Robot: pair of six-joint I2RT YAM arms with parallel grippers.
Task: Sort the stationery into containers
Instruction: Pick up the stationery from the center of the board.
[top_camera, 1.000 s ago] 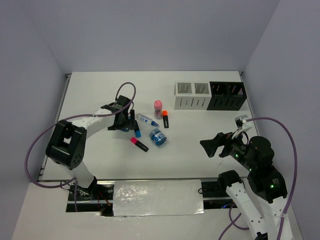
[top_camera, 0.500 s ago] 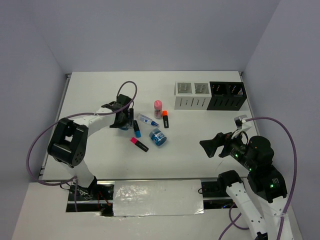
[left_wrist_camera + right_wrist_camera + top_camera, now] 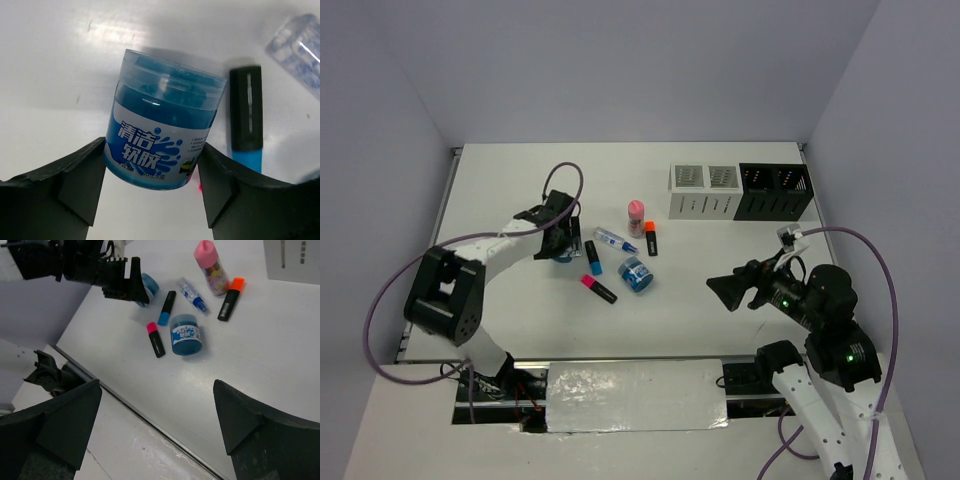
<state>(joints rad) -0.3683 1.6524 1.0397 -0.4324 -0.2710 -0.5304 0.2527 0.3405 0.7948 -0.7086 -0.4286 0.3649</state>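
Bright, even light. Soft grey shadow behind blue jar (image 3: 162, 135). Clear bottle (image 3: 300, 42) right of jar blurred.

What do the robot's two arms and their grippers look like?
The left arm and right arm have white links between chunky black joint housings, and a purple cable loops along each. The left gripper and right gripper carry matte black, wedge-shaped fingers with no markings visible. Small green lights glow on the right arm.
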